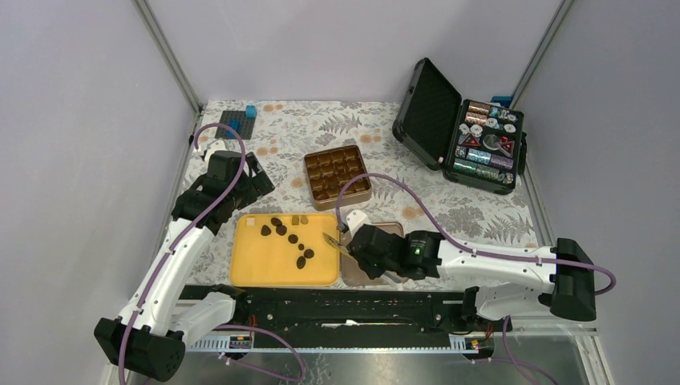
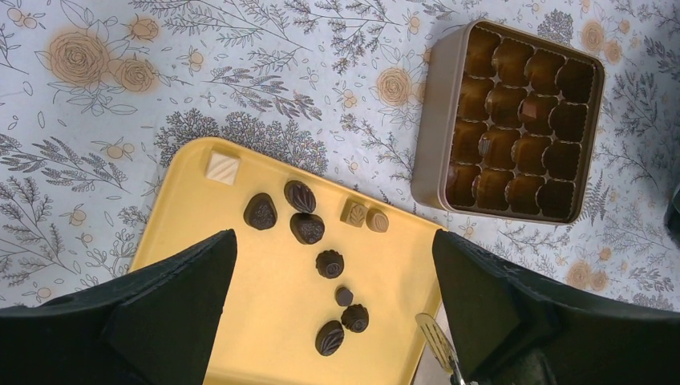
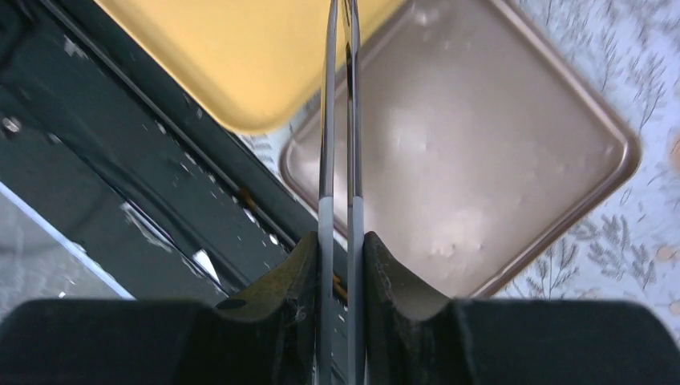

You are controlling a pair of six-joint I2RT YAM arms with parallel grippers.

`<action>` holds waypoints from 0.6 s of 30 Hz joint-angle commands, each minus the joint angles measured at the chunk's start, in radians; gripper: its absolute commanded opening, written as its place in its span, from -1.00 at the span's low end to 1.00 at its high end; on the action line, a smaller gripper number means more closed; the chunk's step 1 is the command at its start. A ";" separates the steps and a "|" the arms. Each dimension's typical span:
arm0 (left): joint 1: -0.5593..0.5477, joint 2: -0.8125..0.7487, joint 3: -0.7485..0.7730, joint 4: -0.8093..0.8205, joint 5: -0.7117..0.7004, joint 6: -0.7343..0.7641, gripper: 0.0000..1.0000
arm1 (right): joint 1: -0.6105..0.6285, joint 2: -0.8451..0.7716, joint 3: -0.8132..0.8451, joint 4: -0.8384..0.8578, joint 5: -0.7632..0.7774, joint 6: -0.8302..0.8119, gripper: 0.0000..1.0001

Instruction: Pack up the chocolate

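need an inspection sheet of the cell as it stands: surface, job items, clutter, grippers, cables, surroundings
Surface: floral tablecloth, no spills seen.
Job's things: chocolate, ten pieces loose on the yellow tray; compartment box open beyond the tray; lid lies beside the tray, below the right gripper.
Clutter: open black case of small colourful items, far right; black block with a blue cube, far left.
Grippers: left gripper open above the tablecloth, just beyond the tray, holding nothing; right gripper shut on tongs, tips at the tray's edge.
Cables: purple cables along both arms; the right one arcs over the box's near corner.
Surroundings: grey walls, frame posts; black beam with metal rails along the front edge.
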 commanded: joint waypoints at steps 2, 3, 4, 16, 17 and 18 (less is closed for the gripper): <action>0.006 -0.011 0.011 0.006 -0.017 -0.009 0.98 | 0.029 -0.061 -0.059 0.028 -0.063 0.049 -0.42; 0.006 -0.011 0.011 0.002 -0.022 -0.013 0.97 | 0.034 -0.054 -0.057 0.024 -0.068 0.049 -0.41; 0.006 -0.009 0.012 -0.003 -0.026 -0.017 0.97 | 0.039 -0.046 -0.054 0.024 -0.074 0.045 -0.39; 0.007 -0.006 0.028 -0.017 -0.042 -0.016 0.97 | 0.067 0.028 -0.051 0.109 -0.078 0.023 -0.14; 0.006 -0.008 0.029 -0.015 -0.042 -0.015 0.97 | 0.067 0.035 -0.054 0.122 -0.066 0.020 -0.11; 0.007 -0.008 0.030 -0.017 -0.043 -0.014 0.97 | 0.067 0.042 -0.054 0.132 -0.055 0.016 -0.08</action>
